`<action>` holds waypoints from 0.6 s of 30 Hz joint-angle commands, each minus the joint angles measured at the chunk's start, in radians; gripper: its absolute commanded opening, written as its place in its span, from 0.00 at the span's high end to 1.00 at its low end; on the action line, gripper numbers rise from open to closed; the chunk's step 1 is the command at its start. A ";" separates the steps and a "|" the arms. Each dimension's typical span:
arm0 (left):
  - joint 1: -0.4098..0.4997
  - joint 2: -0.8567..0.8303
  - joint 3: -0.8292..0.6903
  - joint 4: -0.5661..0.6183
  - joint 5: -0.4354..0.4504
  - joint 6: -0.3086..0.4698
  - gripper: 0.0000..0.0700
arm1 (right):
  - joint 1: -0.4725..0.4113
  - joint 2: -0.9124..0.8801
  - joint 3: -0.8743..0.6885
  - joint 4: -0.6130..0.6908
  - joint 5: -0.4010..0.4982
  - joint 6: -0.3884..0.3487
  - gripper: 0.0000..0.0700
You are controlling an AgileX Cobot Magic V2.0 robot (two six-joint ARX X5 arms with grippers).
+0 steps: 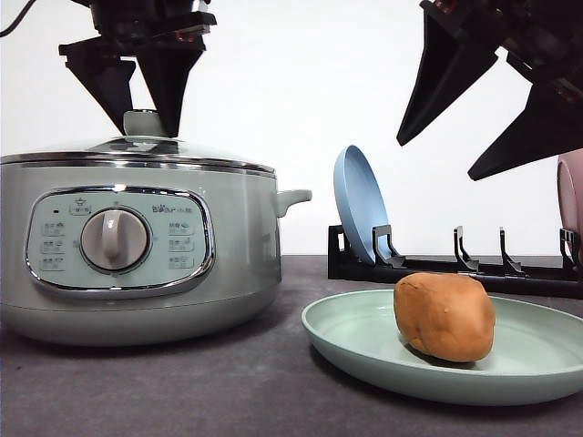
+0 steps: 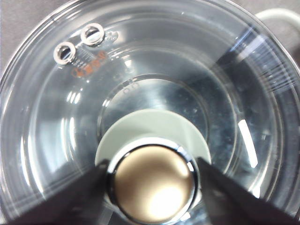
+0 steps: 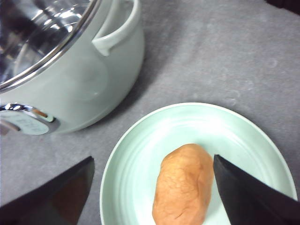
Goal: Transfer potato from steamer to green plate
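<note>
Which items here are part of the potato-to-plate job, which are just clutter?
Job:
potato, lying on the green plate
steamer, lid on
left gripper at the lid knob
right gripper

Clutter:
blue plate
dish rack
pink plate

potato (image 3: pixel 182 185) on green plate (image 3: pixel 140 154), steamer (image 3: pixel 89 75) beside

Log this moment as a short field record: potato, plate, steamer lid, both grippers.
potato: lying on the green plate
steamer: glass lid on
left gripper: open, fingers either side of the lid knob
right gripper: open, above the potato, not touching
rack: blue plate standing upright
</note>
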 commanded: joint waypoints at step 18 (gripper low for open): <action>-0.019 -0.311 0.037 -0.061 0.217 -0.047 0.41 | 0.006 -0.008 0.018 0.002 -0.265 -0.011 0.27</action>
